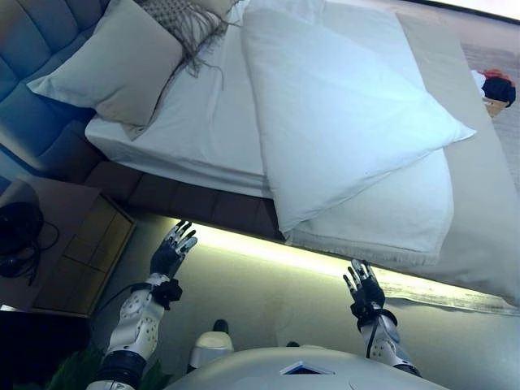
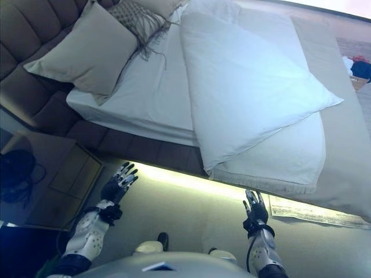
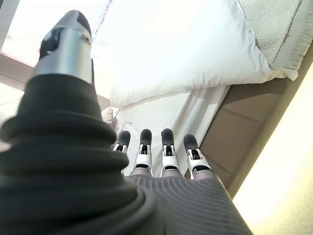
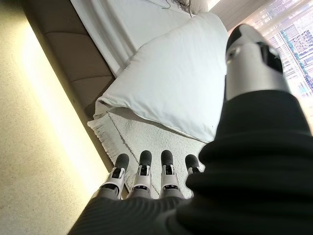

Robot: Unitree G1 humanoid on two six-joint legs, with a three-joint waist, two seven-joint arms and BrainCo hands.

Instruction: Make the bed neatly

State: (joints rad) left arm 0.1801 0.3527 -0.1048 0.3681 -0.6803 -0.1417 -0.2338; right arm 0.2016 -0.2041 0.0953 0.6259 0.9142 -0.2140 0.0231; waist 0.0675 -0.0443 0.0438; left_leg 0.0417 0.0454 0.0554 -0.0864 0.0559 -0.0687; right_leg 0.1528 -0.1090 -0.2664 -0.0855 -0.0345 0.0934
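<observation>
A humanoid robot stands at the near side edge of the bed [image 1: 211,122], both arms raised short of the mattress. The left hand [image 1: 169,253] and the right hand [image 1: 366,289] hang over the floor [image 1: 268,284], fingers straight and slightly spread, holding nothing.

On the bed, a large white duvet [image 1: 341,114] lies folded back and skewed, one corner pointing towards the foot of the bed, its lower corner overhanging the near side edge. Beneath it a fringed cream blanket [image 1: 390,219] also droops over that edge, on top of a beige bedspread [image 1: 479,203]. A grey pillow [image 1: 122,65] leans at the headboard corner, with a patterned tasselled cushion [image 1: 183,20] just beside it.

The main risk appears to be the layering: a grip at the overhanging corner could catch duvet and blanket together, dragging both askew. A pull from one hand alone would likely twist the duvet further rather than square it. Tugging towards the near side could also slide the covers onto the floor. A wooden nightstand [image 1: 73,244] stands close to the left arm, which a wide swing might strike.
</observation>
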